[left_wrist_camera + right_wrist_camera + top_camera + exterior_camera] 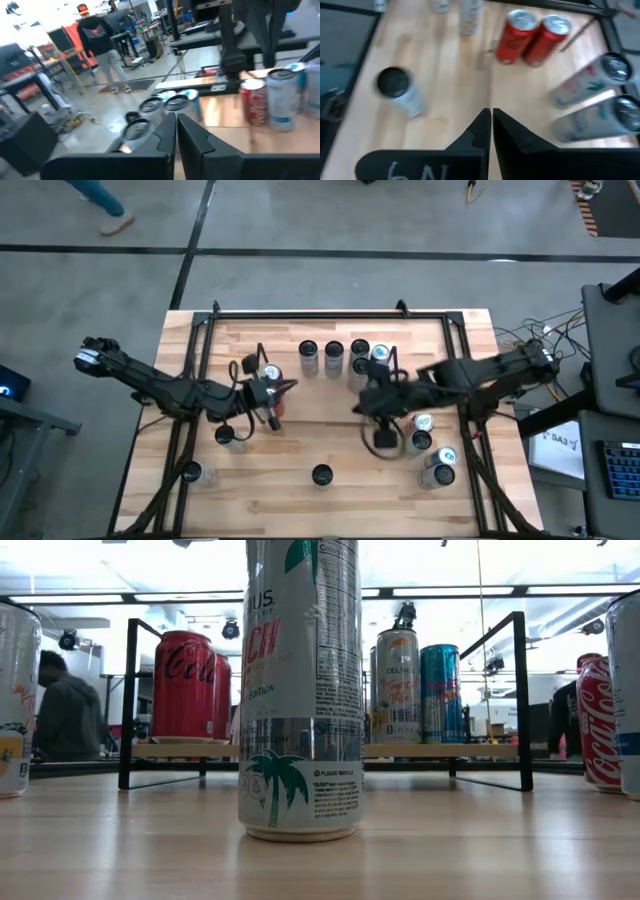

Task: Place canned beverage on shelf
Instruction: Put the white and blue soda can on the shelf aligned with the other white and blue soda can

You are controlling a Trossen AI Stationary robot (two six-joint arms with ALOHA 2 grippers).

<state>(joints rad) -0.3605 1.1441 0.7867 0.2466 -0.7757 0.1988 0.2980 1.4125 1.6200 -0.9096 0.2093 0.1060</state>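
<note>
White palm-tree can [300, 690] nearest, shelf [325, 751] behind, closed right tool [385, 442] nearby

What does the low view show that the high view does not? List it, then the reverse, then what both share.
Only the low view: can labels, such as the red cola can on the shelf, and the palm print on the nearest can. Only the high view: the left gripper and right gripper, both shut and empty, above the table. Both: shelf, standing cans, wooden table.
</note>
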